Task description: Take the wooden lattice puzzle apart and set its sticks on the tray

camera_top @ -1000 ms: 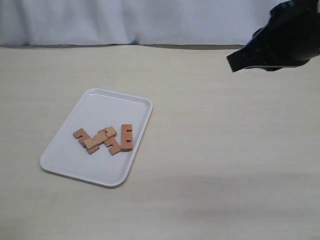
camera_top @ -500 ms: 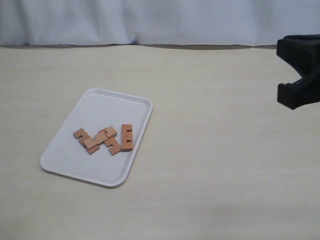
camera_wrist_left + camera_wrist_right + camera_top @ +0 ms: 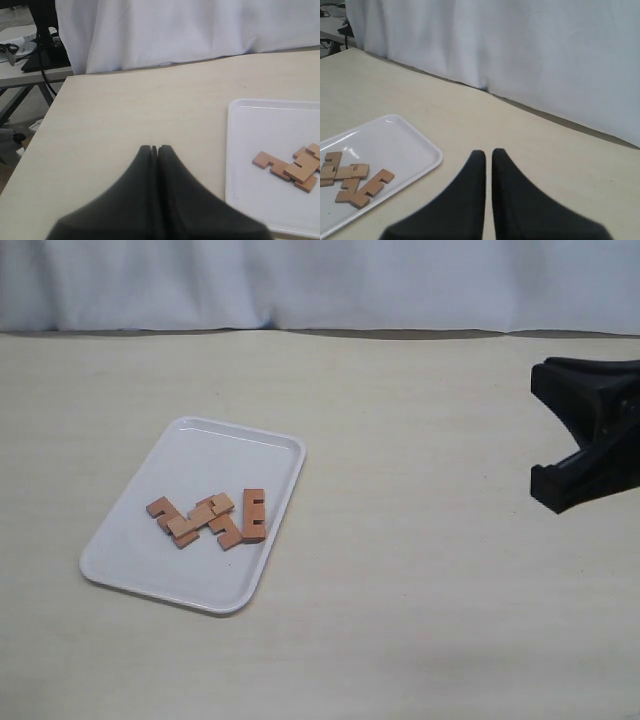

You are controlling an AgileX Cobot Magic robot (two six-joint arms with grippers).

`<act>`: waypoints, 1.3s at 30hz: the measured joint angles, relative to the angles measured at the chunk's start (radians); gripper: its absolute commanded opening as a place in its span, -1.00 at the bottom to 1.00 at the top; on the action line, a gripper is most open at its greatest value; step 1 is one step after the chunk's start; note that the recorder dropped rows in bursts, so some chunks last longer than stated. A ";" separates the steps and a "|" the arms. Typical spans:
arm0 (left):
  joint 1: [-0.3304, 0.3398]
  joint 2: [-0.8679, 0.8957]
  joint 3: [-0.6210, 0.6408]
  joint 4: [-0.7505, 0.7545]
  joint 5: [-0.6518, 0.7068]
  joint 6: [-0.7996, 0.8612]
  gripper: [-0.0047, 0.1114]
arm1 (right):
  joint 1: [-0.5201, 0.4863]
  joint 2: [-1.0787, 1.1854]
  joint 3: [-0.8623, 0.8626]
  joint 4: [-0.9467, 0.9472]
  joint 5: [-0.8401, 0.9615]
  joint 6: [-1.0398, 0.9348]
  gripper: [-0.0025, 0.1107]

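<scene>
The sticks (image 3: 200, 519) are lying flat on the tray (image 3: 120, 562), around its middle and nearer the right-hand rim in the exterior view. Most are sitting in a zigzag bunch, touching one another, and a separate stick (image 3: 253, 515) is lying just beside the bunch. No hash shape is showing, so the job is looking all but finished. The step in hand is probably pulling clear and checking.

The left pincer (image 3: 155, 148) is pressed together and empty over the bare tabletop (image 3: 420, 600), near the tray's edge. The right pincer (image 3: 488, 152) is holding nothing either. Its fingers are nearly together with only a thin slit between them, well apart from the tray.

To do this well, both arms should be moving off high and away from the rim, so nothing is nudging the tray or scattering the wood. If two pieces turn out to be locked, one pincer should be pinning the lower piece flat while the other is sliding its partner out along the notch, not prying upward.

Whether the bunched pieces are merely touching, overlapping or notched together is too small to tell, and counting them is uncertain. The left wrist view is cutting the bunch off at its border. The exterior view is showing the right arm (image 3: 590, 440) only as a forked black shape at the frame edge, and the left arm is not appearing there.
</scene>
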 measured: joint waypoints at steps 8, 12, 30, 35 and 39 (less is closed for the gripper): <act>0.000 0.000 0.000 0.000 0.000 0.000 -0.92 | 0.000 -0.107 0.173 0.000 -0.034 0.000 -0.88; 0.000 0.000 0.000 0.000 0.000 0.000 -0.92 | -0.007 -0.216 0.253 0.000 -0.034 0.000 -0.88; 0.000 0.000 0.000 0.000 0.000 0.000 -0.92 | -0.290 -0.754 0.459 0.000 0.228 0.000 -0.88; 0.000 0.000 0.000 0.000 0.000 0.000 -0.92 | -0.292 -0.801 0.459 0.000 0.304 0.000 -0.88; 0.000 0.000 0.000 0.000 0.000 0.000 -0.92 | -0.294 -0.801 0.459 0.000 0.316 0.000 -0.88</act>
